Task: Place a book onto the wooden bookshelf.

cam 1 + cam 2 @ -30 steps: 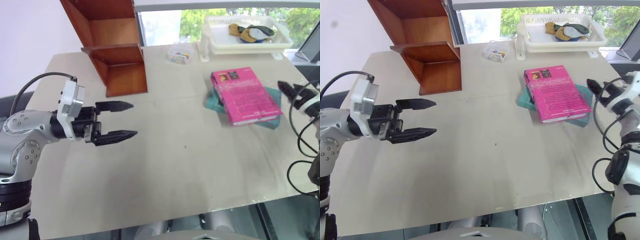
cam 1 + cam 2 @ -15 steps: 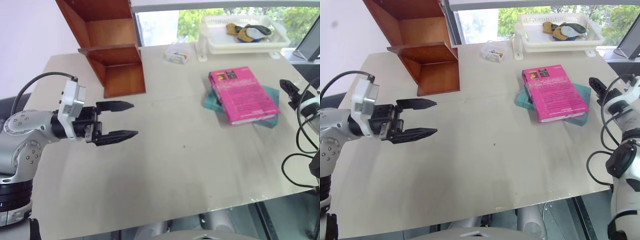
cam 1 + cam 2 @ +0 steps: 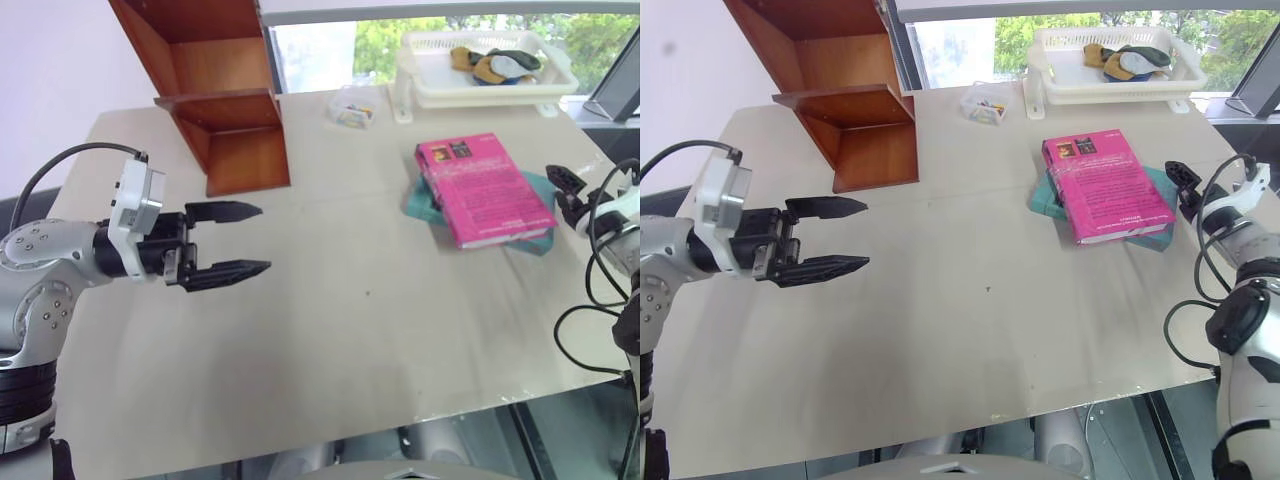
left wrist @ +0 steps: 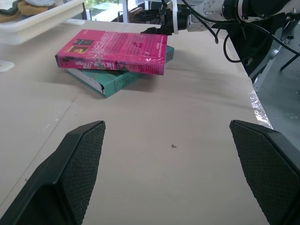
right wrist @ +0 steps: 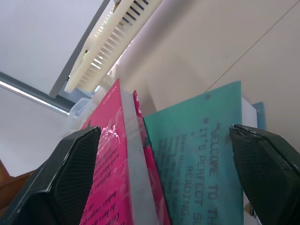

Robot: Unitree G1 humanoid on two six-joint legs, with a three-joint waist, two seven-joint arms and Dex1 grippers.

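Pink book [image 3: 485, 192] lies on a teal book [image 4: 117, 78], just ahead of the open, empty right end effector [image 3: 1185, 184]. Left end effector [image 3: 228, 242] gapes empty. Beyond: wooden bookshelf [image 3: 222, 95], compartments bare; white basket [image 3: 440, 78] holding cloth items.

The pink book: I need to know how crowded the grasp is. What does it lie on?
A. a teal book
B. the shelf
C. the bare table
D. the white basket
A: the pink book lies on top of a teal book, whose edges stick out from under it.
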